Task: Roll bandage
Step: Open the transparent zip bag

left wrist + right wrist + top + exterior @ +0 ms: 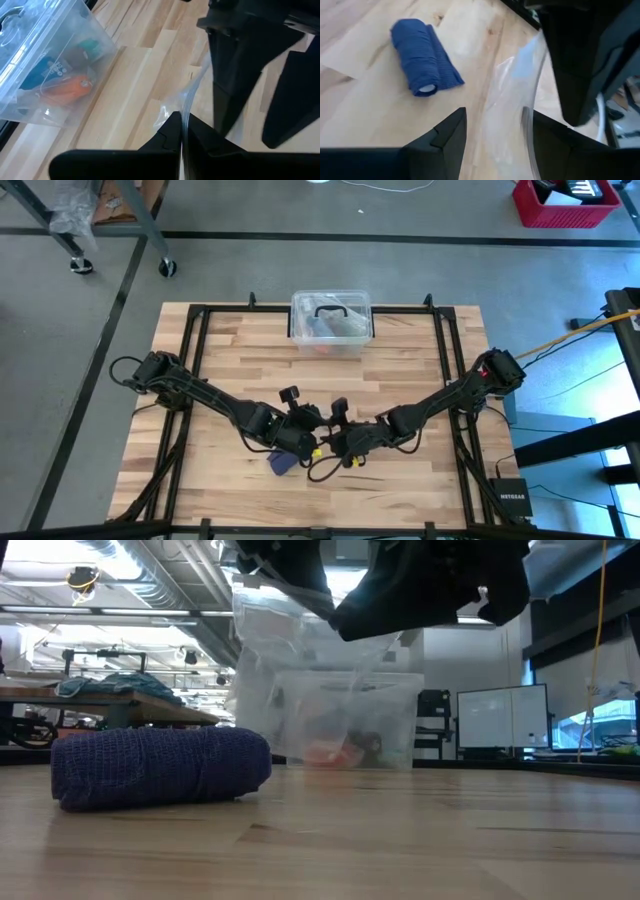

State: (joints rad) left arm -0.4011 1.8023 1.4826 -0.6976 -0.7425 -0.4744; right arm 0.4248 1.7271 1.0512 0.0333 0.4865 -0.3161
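The bandage (pixel 281 463) lies rolled into a short cylinder on the table (pixel 230 360), at the near side just left of centre. In the low view the roll (pixel 160 767) rests on its side, flat on the wood, with neither gripper touching it. The right wrist view shows the roll (pixel 423 63) with one open end facing the camera and a loose flap of fabric beside that end.

Both arms meet above the table centre, just right of the roll. The left gripper (pixel 181 131) has its fingers pressed together on the edge of a clear plastic wrapper (pixel 187 102), which is pinched between the tips. The right gripper (pixel 493 122) has its fingers spread apart, with the same wrapper (pixel 512 90) passing through the gap between them. Contact between the right fingers and the wrapper cannot be determined.

In the low view the wrapper (pixel 290 630) hangs from the grippers above the table.

A clear box (pixel 332 322) with a black handle stands at the far edge of the table, well apart from the roll.
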